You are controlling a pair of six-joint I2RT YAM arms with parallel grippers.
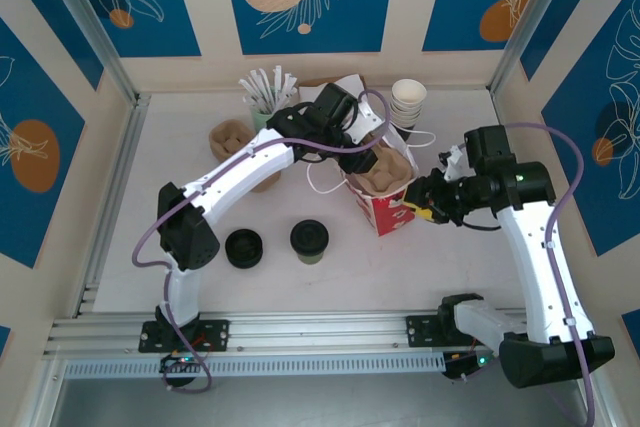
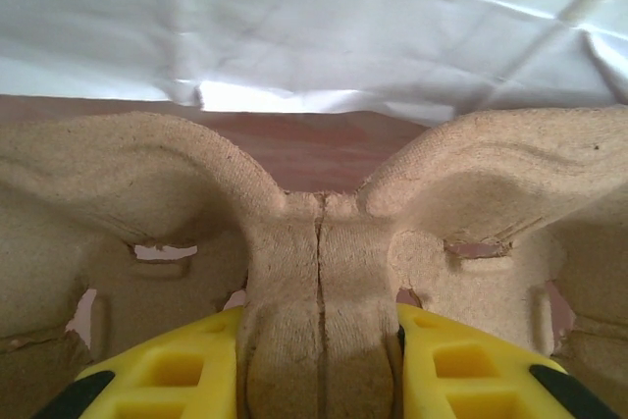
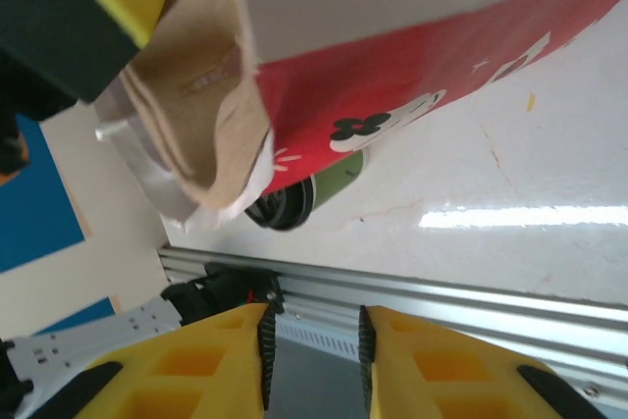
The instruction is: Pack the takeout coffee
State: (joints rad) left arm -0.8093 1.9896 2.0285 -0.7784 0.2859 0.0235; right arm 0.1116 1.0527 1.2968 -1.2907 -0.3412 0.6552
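Nearest my bases, past the aluminium rail (image 1: 300, 327), the takeout coffee (image 1: 310, 240) stands upright on the white table (image 1: 330, 287), black lid on. Nothing of mine touches it. At its 9 o'clock, just beside it, sits a low stack of black lids (image 1: 244, 247).

Farther in, at about 2 o'clock from the coffee, is the red-and-white bag (image 1: 388, 212), its mouth open. My right wrist camera looks along the bag's red side (image 3: 442, 56) and catches the coffee's olive-green wall (image 3: 329, 183) beyond the bag's lower edge, apart from it.

My right gripper (image 1: 425, 202) is at the bag's 3 o'clock, close against its side. Seen from the wrist, my right gripper (image 3: 314, 360) has its yellow fingers (image 3: 186, 370) parted by a narrow gap with nothing between them.

My left gripper (image 1: 363, 155) reaches over the bag's mouth from 10 o'clock and is clamped on a moulded pulp cup carrier (image 1: 385, 175), which lies in the opening. The left wrist camera shows my left gripper (image 2: 319, 370) with fingers pressed on either side of the central ridge of the carrier (image 2: 491, 174).

Farthest out, a stack of cream-rimmed cups (image 1: 408, 102) stands at the bag's 12 o'clock, a holder of white sticks (image 1: 265, 92) at 11 o'clock, and a second pulp carrier (image 1: 230, 135) at 10 o'clock.
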